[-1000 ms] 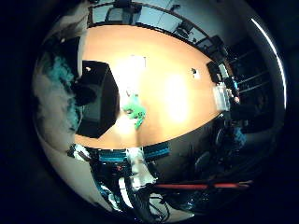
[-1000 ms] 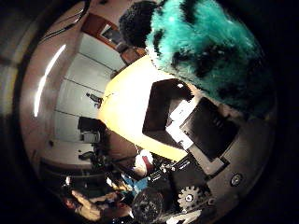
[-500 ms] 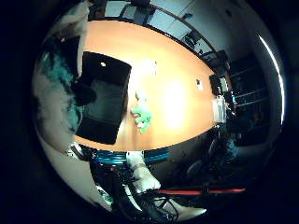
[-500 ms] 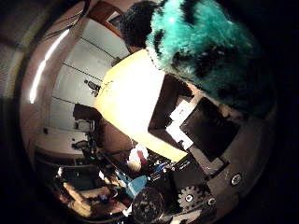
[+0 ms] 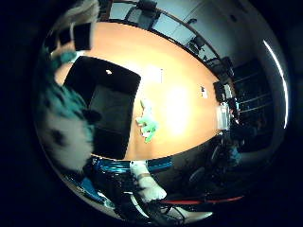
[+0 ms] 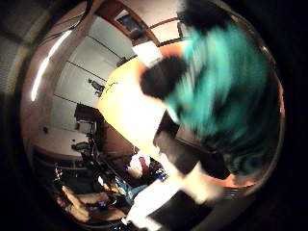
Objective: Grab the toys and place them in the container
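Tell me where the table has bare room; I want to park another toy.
The orange table is bare beyond the green toy, toward the chairs. It is crowded by the black container, with the green toy alongside and the teal plush overhead.

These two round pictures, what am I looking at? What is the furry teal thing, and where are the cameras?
Both cameras sit in the palm of a robot hand, one beside its thumb, one beside its little finger, looking outward. The furry teal toy fills the thumb-side view, so it is right against the palm; whether the fingers grip it cannot be seen. The other view looks down on an orange table with a black container and a small green toy lying beside it.
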Robot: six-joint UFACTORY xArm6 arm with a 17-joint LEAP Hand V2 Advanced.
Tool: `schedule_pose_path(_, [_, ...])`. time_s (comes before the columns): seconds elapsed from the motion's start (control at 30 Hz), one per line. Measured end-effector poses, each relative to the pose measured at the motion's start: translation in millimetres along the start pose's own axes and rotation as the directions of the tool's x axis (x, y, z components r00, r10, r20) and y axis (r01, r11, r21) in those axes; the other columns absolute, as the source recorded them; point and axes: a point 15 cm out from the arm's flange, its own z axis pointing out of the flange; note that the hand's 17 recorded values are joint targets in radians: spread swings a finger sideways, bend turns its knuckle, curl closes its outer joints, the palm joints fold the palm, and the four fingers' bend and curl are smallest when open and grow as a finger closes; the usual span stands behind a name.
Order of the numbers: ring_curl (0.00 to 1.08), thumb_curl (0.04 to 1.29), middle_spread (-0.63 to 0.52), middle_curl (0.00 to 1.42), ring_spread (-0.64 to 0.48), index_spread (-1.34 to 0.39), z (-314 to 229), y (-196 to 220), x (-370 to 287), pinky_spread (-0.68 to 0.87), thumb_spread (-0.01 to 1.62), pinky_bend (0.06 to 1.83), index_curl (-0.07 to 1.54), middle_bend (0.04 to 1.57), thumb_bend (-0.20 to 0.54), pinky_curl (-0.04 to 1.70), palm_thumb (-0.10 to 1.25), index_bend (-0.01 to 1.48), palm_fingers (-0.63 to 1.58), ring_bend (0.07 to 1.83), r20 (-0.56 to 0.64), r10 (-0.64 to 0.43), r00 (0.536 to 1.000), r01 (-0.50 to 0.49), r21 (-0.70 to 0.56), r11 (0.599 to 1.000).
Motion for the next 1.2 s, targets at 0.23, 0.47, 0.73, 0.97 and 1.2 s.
schedule_pose_path(0.23, [0.35,0.24,0.03,0.42,0.19,-0.46,-2.7,-7.3,-5.7,0.49,1.10,0.53,0.40,0.26,-0.025,0.60,0.24,0.17,0.04,0.46,0.012,-0.053,0.999,0.052,0.034,0.998])
schedule_pose_path(0.47, [0.29,0.24,0.04,0.36,0.21,-0.43,-18.3,-1.0,0.9,0.52,1.07,0.49,0.32,0.21,-0.023,0.49,0.23,0.17,0.10,0.37,0.009,-0.056,0.998,0.056,0.058,0.997])
schedule_pose_path(0.73, [0.27,0.24,0.08,0.35,0.22,-0.37,-19.9,16.7,89.3,0.52,1.09,0.44,0.30,0.22,-0.024,0.40,0.25,0.16,0.18,0.35,-0.067,0.077,0.995,-0.073,0.052,0.996])
schedule_pose_path(0.97, [0.25,0.24,0.08,0.34,0.23,-0.34,-19.5,49.9,184.0,0.50,1.10,0.43,0.28,0.22,-0.022,0.36,0.24,0.16,0.20,0.34,-0.147,0.186,0.971,-0.182,0.037,0.983])
schedule_pose_path(1.2, [0.25,0.24,0.09,0.34,0.23,-0.32,-5.4,89.4,259.9,0.49,1.13,0.43,0.28,0.21,-0.020,0.33,0.27,0.16,0.21,0.33,-0.150,0.302,0.941,-0.305,0.004,0.952])
